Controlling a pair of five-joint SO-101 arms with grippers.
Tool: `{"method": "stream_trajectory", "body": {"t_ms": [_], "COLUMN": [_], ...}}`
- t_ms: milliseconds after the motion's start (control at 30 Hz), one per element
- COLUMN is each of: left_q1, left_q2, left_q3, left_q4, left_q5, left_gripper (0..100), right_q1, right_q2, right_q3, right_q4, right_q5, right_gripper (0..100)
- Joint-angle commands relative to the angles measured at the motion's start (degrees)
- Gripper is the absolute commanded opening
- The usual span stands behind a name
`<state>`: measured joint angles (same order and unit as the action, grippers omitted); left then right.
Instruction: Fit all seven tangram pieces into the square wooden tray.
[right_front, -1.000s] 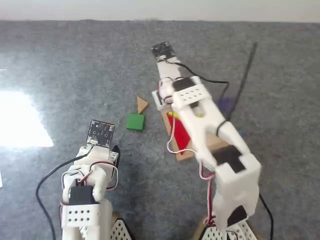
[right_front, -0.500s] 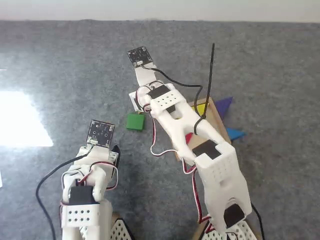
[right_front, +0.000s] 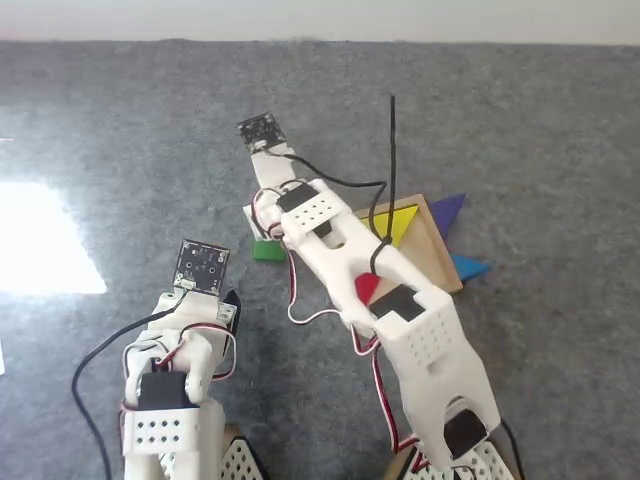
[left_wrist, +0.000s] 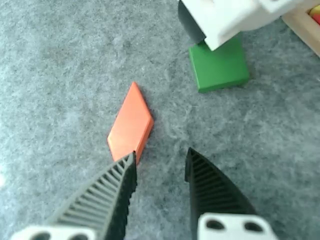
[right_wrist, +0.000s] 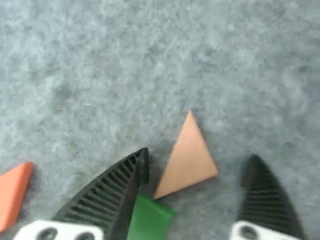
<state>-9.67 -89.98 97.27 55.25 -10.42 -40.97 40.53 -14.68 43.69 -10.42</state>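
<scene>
The square wooden tray (right_front: 432, 255) holds a yellow piece (right_front: 401, 224) and a red piece (right_front: 366, 288). A purple piece (right_front: 450, 208) and a blue piece (right_front: 468, 266) lie against its right side. My right gripper (right_wrist: 198, 160) is open just above the table, with a tan triangle (right_wrist: 187, 157) between its fingers. The green square (right_wrist: 150, 220) lies beside that triangle and peeks out under the right arm (right_front: 266, 250). My left gripper (left_wrist: 159, 162) is open and holds nothing, with an orange parallelogram (left_wrist: 131, 122) just ahead of one fingertip. The green square (left_wrist: 219, 65) lies farther off.
Grey carpet covers the table. The right arm (right_front: 350, 260) stretches diagonally over the tray's left part. The left arm (right_front: 180, 350) stands at the near left. A bright patch of light (right_front: 40, 240) falls at the far left.
The right arm has swung left from over the tray to above the tan triangle and green square, which uncovers the tray, purple and blue pieces. The left arm has not moved.
</scene>
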Motion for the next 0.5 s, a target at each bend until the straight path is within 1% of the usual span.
{"method": "stream_trajectory", "body": {"t_ms": [0,100,300,400,467], "left_q1": [-0.35,-0.35,-0.35,-0.35,-0.35], "left_q2": [-0.97,-0.97,-0.97,-0.97,-0.97], "left_q3": [-0.48,-0.48,-0.48,-0.48,-0.48], "left_q4": [0.00,0.00,0.00,0.00,0.00], "left_q5": [-0.70,-0.70,-0.70,-0.70,-0.70], "left_gripper": [15,15,15,15,15], "right_q1": [-0.22,-0.22,0.92,4.18,7.34], "right_q2": [-0.40,-0.40,-0.57,-2.15,-4.79], "right_q3": [-3.16,-3.16,-2.99,-3.87,-5.19], "right_q4": [0.31,0.31,0.92,4.44,9.19], "right_q5": [-0.62,-0.53,-0.26,0.44,3.08], "right_gripper": [9.1,2.6,2.0,2.0,2.0]}}
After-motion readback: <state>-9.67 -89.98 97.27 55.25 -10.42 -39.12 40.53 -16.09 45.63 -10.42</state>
